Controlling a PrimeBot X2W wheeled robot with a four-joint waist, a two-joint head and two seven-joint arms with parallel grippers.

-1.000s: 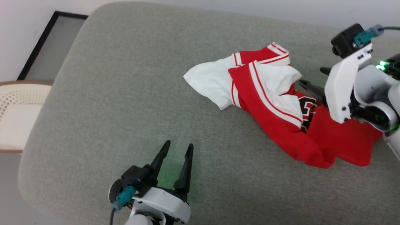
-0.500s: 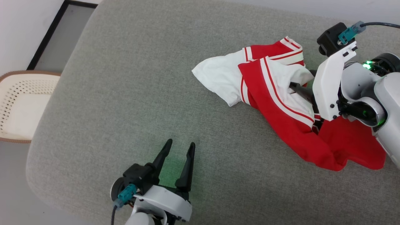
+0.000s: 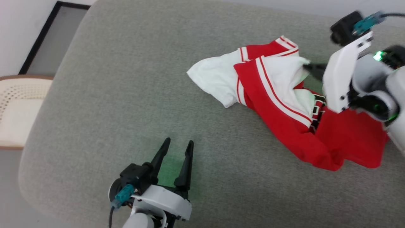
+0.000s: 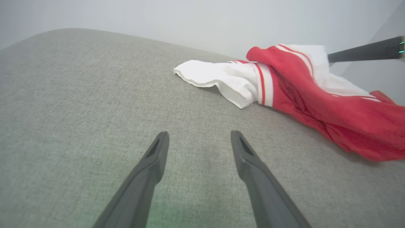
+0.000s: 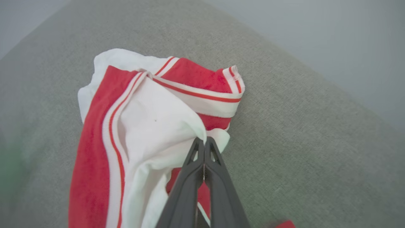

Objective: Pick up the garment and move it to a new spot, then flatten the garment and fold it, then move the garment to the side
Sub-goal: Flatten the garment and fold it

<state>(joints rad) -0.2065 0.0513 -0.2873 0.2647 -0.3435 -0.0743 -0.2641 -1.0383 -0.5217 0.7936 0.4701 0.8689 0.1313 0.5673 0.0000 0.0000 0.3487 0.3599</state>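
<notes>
Looking at the right pincer: the fingers are pressed together with no gap, nipping the edge of a white fold on the crumpled red jersey-style shirt with white sleeve ends and red-white stripe trim. How much cloth sits between the fingers can't be seen, as the tips cover the pinch point.

In the head view the right pincer is motion-blurred. Just a short dark tip pokes out from behind the white wrist bracket, and the white fold is drawn up to a point against it.

The shirt lies bunched on the right half of the grey upholstered cushion. One white sleeve end is spread out toward the middle and the red body trails toward the right edge. The right forearm covers part of the red body. The black white-outlined lettering shows only as a sliver in a crease and is unreadable.

The left pincer is spread wide with nothing in it, hovering low over bare cushion, well apart from the shirt. In the left wrist view, the left pincer frames bare cushion only. The far red end of the shirt is cut off at the frame edge, and one dark finger of the right pincer reaches in from the right, touching the raised white fold.

A cream perforated basket with a brown rim is cut off at the left edge of the head view.
</notes>
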